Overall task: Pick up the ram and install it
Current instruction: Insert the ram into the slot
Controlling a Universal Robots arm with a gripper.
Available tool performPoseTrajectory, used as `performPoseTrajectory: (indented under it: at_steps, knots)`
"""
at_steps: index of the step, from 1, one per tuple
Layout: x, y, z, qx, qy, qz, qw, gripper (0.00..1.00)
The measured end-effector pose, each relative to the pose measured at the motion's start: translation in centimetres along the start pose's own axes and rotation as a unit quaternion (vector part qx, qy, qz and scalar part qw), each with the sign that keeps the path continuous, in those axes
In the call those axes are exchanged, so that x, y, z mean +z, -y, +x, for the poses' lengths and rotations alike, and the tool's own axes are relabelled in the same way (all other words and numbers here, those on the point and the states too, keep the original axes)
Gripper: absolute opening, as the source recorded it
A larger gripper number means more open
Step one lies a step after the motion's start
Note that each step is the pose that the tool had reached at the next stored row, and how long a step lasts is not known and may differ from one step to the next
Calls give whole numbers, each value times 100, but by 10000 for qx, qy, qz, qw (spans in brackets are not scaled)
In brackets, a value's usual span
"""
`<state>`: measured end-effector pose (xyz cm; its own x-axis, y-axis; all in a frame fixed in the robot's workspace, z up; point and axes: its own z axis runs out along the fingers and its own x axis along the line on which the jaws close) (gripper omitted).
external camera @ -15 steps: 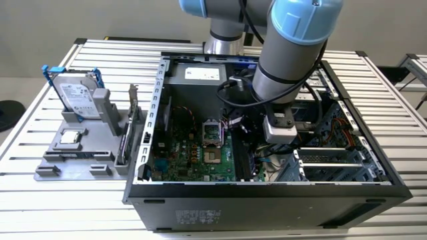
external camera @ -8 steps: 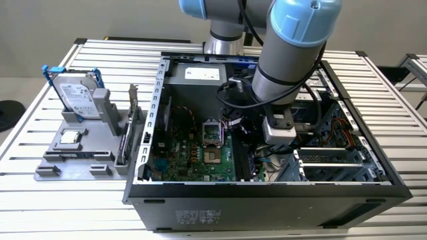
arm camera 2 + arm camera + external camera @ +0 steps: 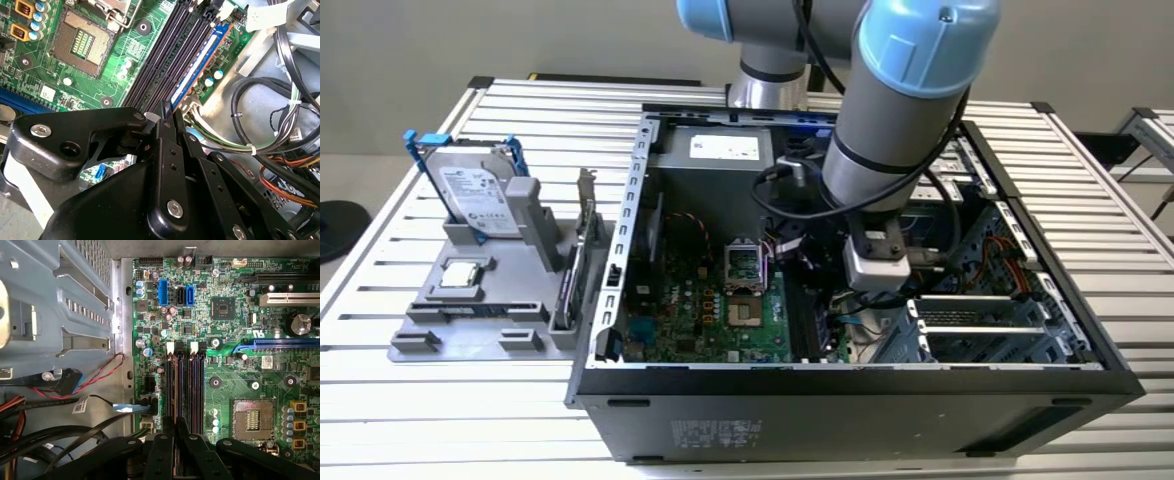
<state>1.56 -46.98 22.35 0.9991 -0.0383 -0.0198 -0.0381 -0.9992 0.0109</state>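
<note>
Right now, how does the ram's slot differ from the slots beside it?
The ram's slot holds the blue ram on edge; the slots beside it are empty, dark channels. It lies nearest the cables; they lie nearer the processor socket. All run parallel on the green board.

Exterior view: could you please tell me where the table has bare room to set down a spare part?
Bare table slats lie in front of the grey fixture tray and behind it, at the exterior view's left of the computer case. Inside the case it is crowded: the gripper, cables and motherboard.
</note>
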Motion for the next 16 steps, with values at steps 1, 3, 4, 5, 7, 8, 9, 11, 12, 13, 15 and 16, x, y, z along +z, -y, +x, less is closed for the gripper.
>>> performPoseTrajectory:
  at_steps: [1,3,4,5,7,8,9,11,12,13,15,16]
  knots:
    - [4,-1,0,0,1,-1,10000,0]
    - [6,-1,0,0,3,-3,10000,0]
    - [7,0,0,1,3,-3,10000,0]
    - [8,0,0,1,3,-2,10000,0]
    - [9,0,3,0,3,-2,10000,0]
    - [9,1,7,0,3,-1,10000,0]
    - [9,1,13,0,3,-1,10000,0]
    - [9,1,22,0,4,-1,10000,0]
    - [8,1,22,0,4,-1,10000,0]
    - [8,1,22,1,4,-1,10000,0]
    - [8,2,22,1,4,-2,10000,0]
    - [9,3,23,0,4,-1,10000,0]
